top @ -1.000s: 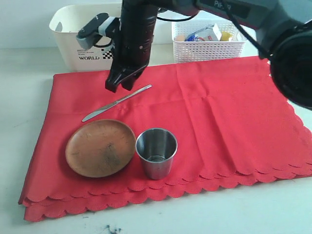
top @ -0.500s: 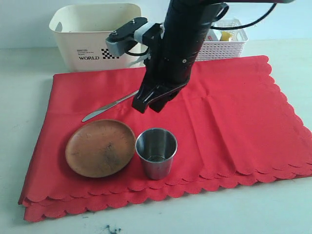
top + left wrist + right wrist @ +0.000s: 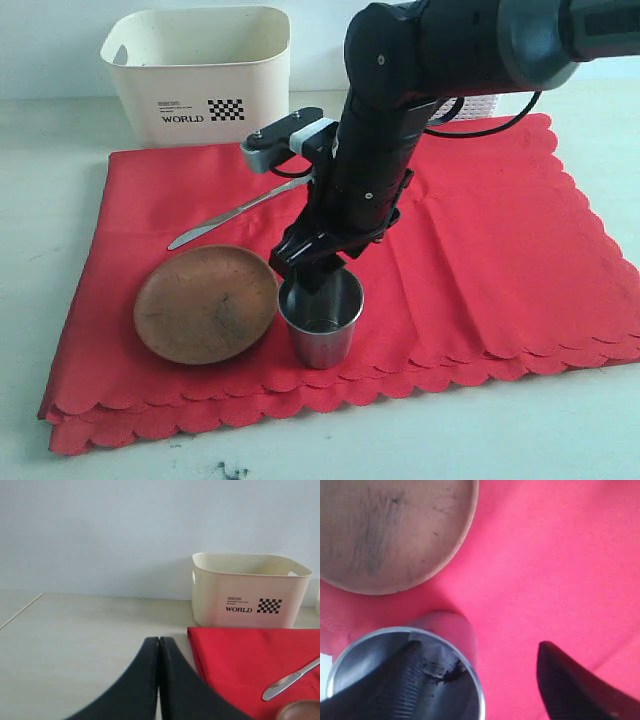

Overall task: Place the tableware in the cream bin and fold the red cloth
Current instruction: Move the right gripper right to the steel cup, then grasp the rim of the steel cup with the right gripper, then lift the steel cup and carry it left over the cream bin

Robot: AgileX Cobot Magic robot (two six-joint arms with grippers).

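Spreading the right claw (image 3: 316,270) at the steel cup (image 3: 320,330) in the exterior view, after hanging pressed together over the silver knife (image 3: 235,212) a second ago and crossing the red cloth (image 3: 480,250) since. Pointing, most likely, to the cup as the next piece bound for the cream bin (image 3: 195,80). Leaving the knife and the round wooden plate (image 3: 205,303) lying on the cloth, plate just beside the cup, bin standing well apart on the desk (image 3: 450,440) at the cloth's far edge. Showing nothing above the bin's rim and hiding its floor from this angle. Leaving the cloth spread flat, not yet folded.

Left wrist view: holding the left claw (image 3: 159,647) pressed together and empty over the desk, looking toward the bin, a corner of the cloth and the knife's blade. Again not revealing the bin's inside.

Right wrist view: straddling the cup's wall, one finger (image 3: 405,680) dipping inside the cup, the other (image 3: 570,685) standing outside over the cloth, not yet pinching. Showing nothing else in the cup, and a bare plate beside it.
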